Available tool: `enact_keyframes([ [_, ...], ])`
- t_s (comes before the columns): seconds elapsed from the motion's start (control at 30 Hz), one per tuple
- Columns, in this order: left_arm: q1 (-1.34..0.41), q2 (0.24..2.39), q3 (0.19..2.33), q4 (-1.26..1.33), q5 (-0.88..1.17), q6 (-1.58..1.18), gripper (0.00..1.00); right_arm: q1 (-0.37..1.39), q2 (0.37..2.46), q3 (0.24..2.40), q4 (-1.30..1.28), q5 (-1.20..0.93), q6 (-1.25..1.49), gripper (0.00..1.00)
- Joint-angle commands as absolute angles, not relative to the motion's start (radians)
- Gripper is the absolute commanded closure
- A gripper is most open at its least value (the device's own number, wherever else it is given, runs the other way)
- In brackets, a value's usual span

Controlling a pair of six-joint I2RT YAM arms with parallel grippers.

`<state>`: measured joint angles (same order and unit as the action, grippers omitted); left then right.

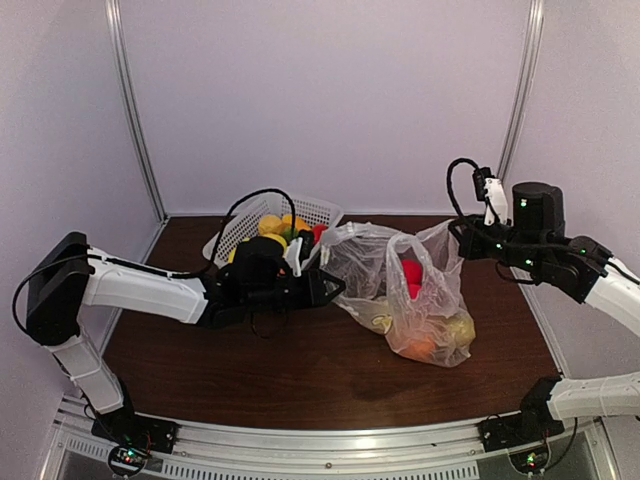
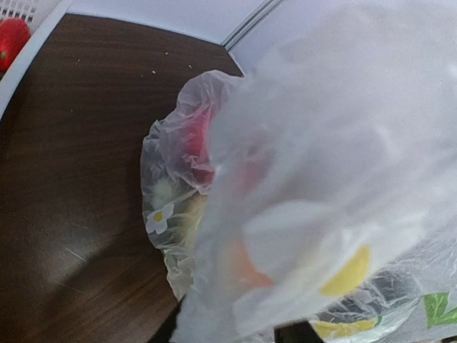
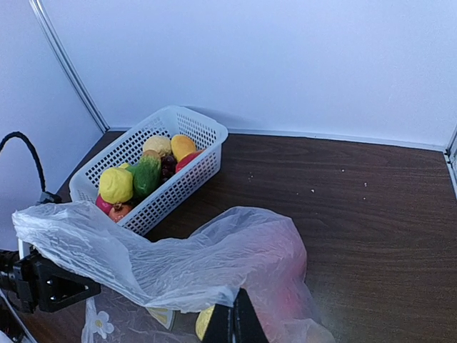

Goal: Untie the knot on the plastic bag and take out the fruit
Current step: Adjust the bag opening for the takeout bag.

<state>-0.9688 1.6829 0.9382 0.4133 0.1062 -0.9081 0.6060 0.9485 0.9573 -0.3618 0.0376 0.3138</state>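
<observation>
The plastic bag (image 1: 410, 290) stands mid-table with its mouth stretched wide between my two grippers; no knot shows. Fruit shows through the film: a red one (image 1: 410, 275), an orange one (image 1: 420, 347) and a yellow-green one (image 1: 455, 325). My left gripper (image 1: 328, 285) is closing on the bag's left edge; in the left wrist view the film (image 2: 321, 143) covers the middle and right and hides most of the gripper (image 2: 235, 332). My right gripper (image 1: 462, 235) is shut on the bag's right handle, with the film (image 3: 178, 264) pinched at its tips (image 3: 239, 318).
A white lattice basket (image 1: 320, 210) with several toy fruits stands at the back left, just behind my left arm; it also shows in the right wrist view (image 3: 207, 130). The back wall and side rails close in the dark wooden table (image 1: 300, 380).
</observation>
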Motion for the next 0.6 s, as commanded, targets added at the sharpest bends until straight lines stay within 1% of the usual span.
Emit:
enact_keyframes([
  [0.0,-0.967,1.691,0.952,0.418,0.09,-0.901,0.84,0.592,0.947,0.985,-0.352,0.126,0.294,1.0],
  [0.07,-0.966,1.686,0.961,0.397,0.088,-0.885,0.95,0.576,0.961,1.022,-0.371,0.157,0.272,1.0],
  [0.1,-0.965,1.681,0.964,0.386,0.087,-0.878,0.99,0.563,0.967,1.047,-0.383,0.17,0.259,1.0],
  [0.37,-0.909,1.617,0.911,0.354,0.093,-0.851,1.0,0.471,1.005,1.299,-0.43,0.186,0.196,1.0],
  [0.47,-0.899,1.604,0.901,0.343,0.102,-0.822,1.0,0.468,1.041,1.337,-0.422,0.162,0.194,1.0],
  [0.57,-0.899,1.597,0.9,0.327,0.088,-0.788,1.0,0.466,1.075,1.321,-0.398,0.126,0.202,1.0],
])
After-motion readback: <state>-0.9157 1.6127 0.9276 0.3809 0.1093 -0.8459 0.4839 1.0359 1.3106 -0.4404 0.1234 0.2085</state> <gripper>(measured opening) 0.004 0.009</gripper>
